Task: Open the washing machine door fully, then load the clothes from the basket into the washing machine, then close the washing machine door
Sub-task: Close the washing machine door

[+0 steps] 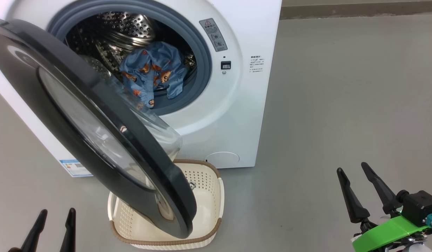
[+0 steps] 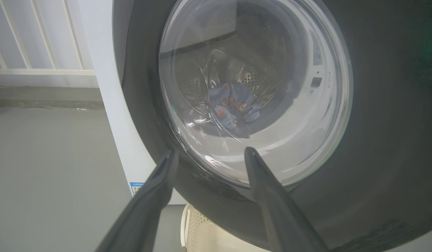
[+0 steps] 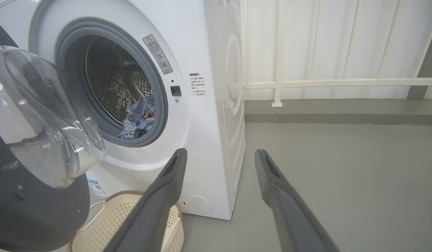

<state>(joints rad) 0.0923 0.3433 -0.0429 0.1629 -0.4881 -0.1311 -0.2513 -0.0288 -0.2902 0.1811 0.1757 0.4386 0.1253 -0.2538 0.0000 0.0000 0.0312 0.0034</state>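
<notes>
Blue clothes (image 1: 151, 75) lie inside the washing machine (image 1: 237, 105), its door (image 1: 23, 80) half open over the basket (image 1: 205, 182); left claw (image 1: 58, 211) and right claw (image 1: 352, 168) wide, empty.

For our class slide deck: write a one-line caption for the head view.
Washing machine door open over the basket, light blue garment lying in the steel drum.

We count one washing machine (image 1: 237, 115) with one round door (image 1: 23, 80), hung on its left. One basket (image 1: 209, 196) stands near us. In the one drum (image 1: 132, 24) we see one blue garment (image 1: 153, 71). The machine carries two stickers: one grey sticker (image 1: 213, 34), far right, and one blue sticker (image 1: 74, 168), low left. There are two grippers, the left gripper (image 1: 58, 211) and the right gripper (image 1: 352, 167), with two fingers (image 1: 354, 203) each, four in all.
</notes>
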